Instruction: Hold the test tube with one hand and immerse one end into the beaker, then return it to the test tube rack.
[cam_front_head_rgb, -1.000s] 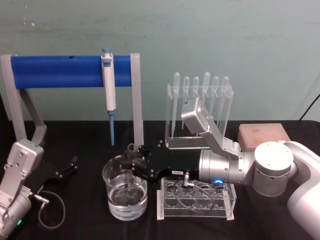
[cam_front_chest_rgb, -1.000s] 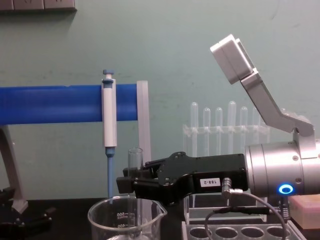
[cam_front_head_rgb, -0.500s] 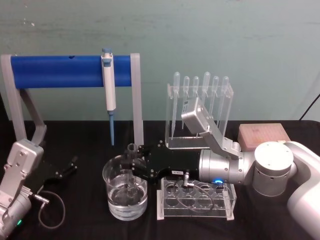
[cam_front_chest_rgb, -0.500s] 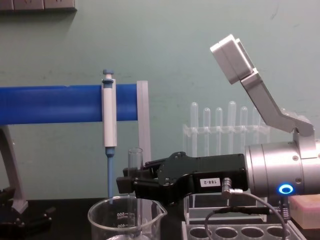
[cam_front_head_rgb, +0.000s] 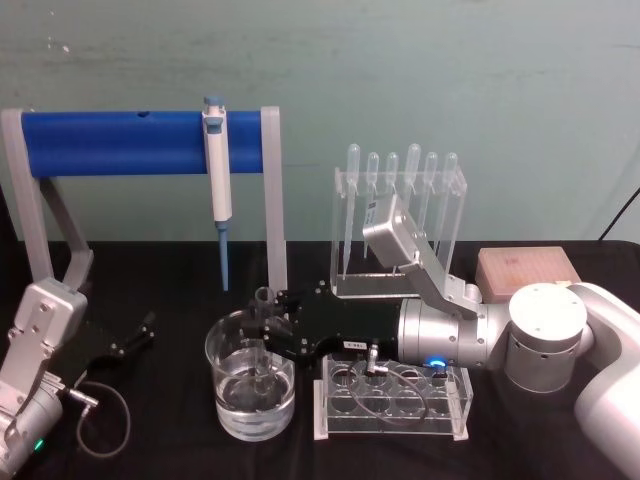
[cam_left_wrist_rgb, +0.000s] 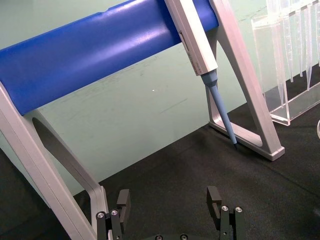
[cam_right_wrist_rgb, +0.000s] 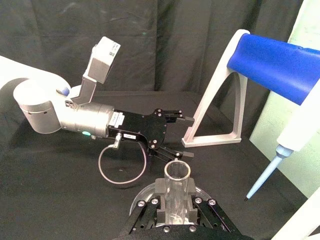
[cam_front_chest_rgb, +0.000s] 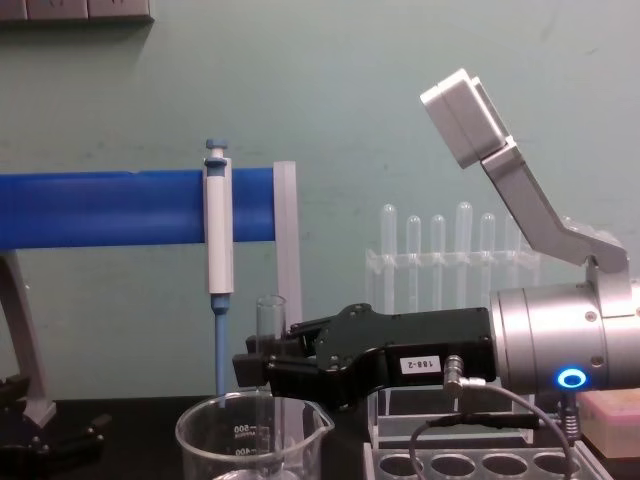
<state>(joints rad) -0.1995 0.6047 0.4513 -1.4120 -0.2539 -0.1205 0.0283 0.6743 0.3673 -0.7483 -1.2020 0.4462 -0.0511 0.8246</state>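
We note the beaker part-filled with clear liquid, directly below the right gripper. That gripper is clenched on the test tube, which stands upright between its fingers with its lower end dipped in the liquid. The left gripper is parked well aside, fingers spread.

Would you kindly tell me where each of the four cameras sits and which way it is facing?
Head: high, looking down at the table; right gripper holds the test tube in the beaker, left gripper parked left.
Chest: low, looking level across; right gripper enters from right.
Left wrist: faces the pipettor over its own open gripper.
Right wrist: looks past the test tube toward the left gripper.
Shared: head and chest both show test tube, beaker, pipettor.
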